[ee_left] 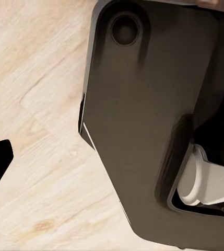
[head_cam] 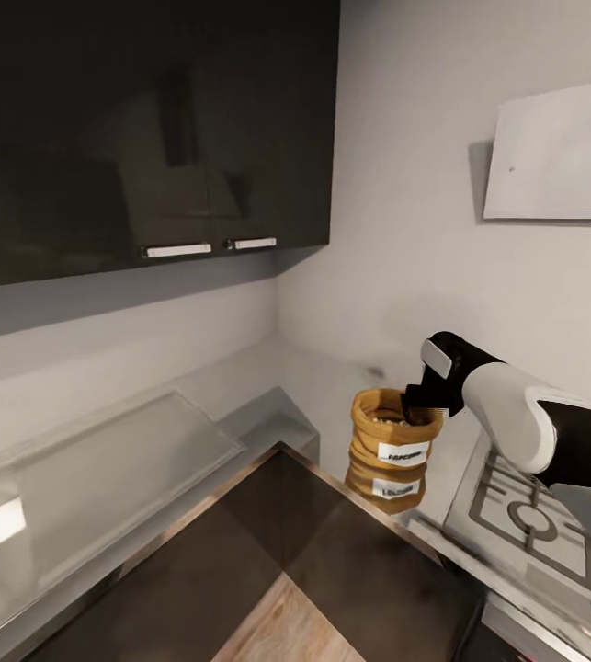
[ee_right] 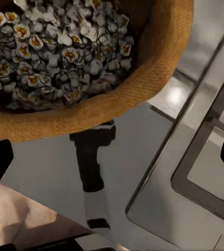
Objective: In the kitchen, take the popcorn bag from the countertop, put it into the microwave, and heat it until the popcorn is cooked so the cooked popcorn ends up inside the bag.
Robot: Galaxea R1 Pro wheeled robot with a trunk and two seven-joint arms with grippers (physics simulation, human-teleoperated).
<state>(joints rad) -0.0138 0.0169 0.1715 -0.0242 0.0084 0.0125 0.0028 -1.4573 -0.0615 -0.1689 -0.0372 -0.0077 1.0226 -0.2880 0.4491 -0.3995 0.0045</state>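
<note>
Here the right gripper [head_cam: 421, 401] hovers open at the popcorn bag [head_cam: 392, 441] rim, near the countertop [head_cam: 102, 478] corner, ready to grasp

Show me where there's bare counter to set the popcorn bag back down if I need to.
Bare countertop stretches along the back wall, left of the popcorn bag. To the bag's right it is crowded: the right gripper sits at the bag's rim, and the gas hob lies right beside it.
</note>
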